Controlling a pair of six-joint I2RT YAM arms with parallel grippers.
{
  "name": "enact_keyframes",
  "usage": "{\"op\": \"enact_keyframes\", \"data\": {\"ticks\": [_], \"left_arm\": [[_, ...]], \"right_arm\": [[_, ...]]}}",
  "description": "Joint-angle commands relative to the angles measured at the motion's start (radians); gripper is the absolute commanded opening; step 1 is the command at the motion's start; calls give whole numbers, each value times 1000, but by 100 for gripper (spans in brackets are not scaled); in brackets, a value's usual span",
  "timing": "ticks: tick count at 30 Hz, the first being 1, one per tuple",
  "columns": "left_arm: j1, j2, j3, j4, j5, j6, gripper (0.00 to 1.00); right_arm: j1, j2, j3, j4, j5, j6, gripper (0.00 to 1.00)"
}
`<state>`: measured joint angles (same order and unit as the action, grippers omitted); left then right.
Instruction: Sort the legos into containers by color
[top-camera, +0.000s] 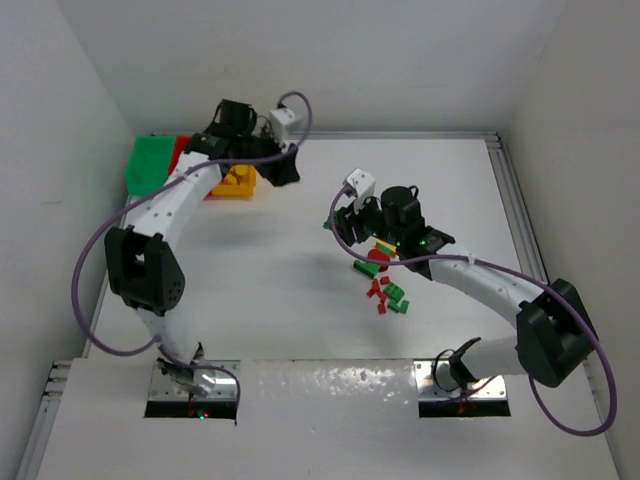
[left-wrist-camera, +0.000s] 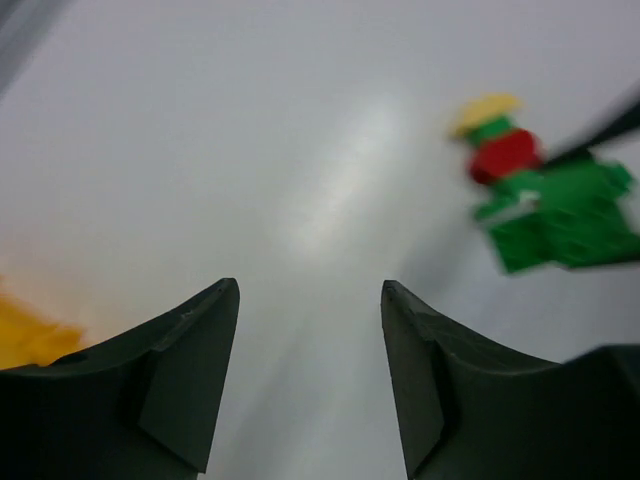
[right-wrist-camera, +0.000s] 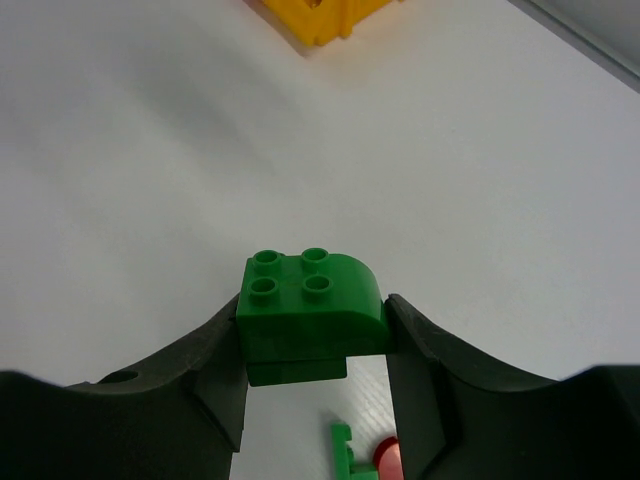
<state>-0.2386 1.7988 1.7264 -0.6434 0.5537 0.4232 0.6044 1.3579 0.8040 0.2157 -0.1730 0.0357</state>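
Note:
My right gripper is shut on a green lego brick with four studs and a rounded edge, held above the white table. In the top view that gripper is just left of the lego pile of red, green and yellow pieces. My left gripper is open and empty over bare table; the pile lies blurred at its far right. In the top view it hovers beside the yellow bin. The red bin and green bin stand to the left, partly hidden by the left arm.
The yellow bin shows at the top edge of the right wrist view and at the lower left of the left wrist view. A green piece and a red piece lie under the right gripper. White walls enclose the table.

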Motion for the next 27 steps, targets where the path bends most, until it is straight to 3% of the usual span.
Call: {"op": "enact_keyframes", "data": {"ticks": [1, 4, 10, 12, 13, 14, 15, 17, 23, 27], "left_arm": [[-30, -39, -123, -111, 250, 224, 56], [-31, -58, -131, -134, 264, 310, 53], [-77, -116, -200, -127, 168, 612, 64], [-77, -214, -284, 21, 115, 767, 64], [-79, -254, -412, 103, 59, 791, 65], [-83, -301, -485, 281, 34, 837, 66], [-90, -376, -614, 385, 14, 844, 66], [-105, -433, -718, 663, -18, 789, 68], [-227, -503, -930, 1041, -162, 698, 69], [-265, -548, -1019, 1177, -238, 667, 66]], "right_arm": [[-15, -13, 80, -28, -16, 23, 0], [-83, 4, 93, -64, -32, 137, 0], [-111, 27, 151, -61, 58, 332, 0], [-111, 50, 187, -90, 92, 360, 0], [-109, 53, 211, -93, 116, 381, 0], [-107, 56, 215, -81, 122, 400, 0], [-106, 56, 215, -67, 130, 449, 0], [-88, 58, 208, -29, 161, 493, 0], [-42, 95, 236, 7, 147, 595, 0], [-29, 107, 236, 23, 110, 645, 0]]}}
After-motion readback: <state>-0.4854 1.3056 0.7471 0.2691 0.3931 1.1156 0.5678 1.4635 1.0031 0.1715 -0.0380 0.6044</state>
